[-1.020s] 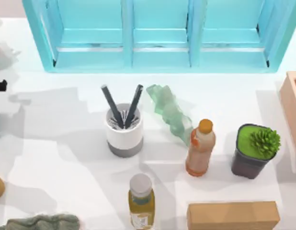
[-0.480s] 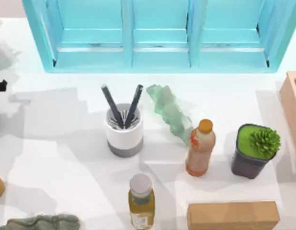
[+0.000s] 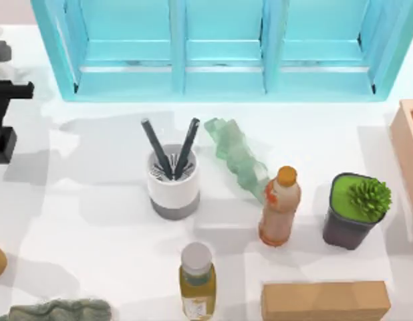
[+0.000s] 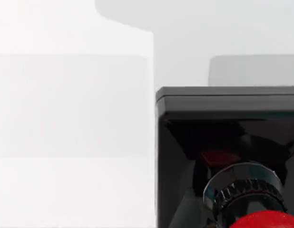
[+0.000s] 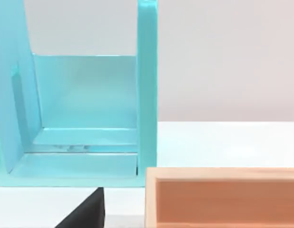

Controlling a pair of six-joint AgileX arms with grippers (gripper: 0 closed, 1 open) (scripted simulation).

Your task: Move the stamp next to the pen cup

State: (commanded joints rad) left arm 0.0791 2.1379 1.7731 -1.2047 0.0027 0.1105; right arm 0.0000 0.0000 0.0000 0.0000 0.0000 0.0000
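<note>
White tabletop before a turquoise shelf: the stamp (image 4: 232,156), red-knobbed on a black square base, is carried at the far left, well apart from the white slotted pen cup (image 3: 173,184); grip state unclear, so slippage remains possible.

Open table (image 3: 93,200) left of pen cup (image 3: 173,184)

No readable text, brand, number or sign was found; a pale label was seen on the bottle (image 3: 196,284), but its print could not be read.
</note>
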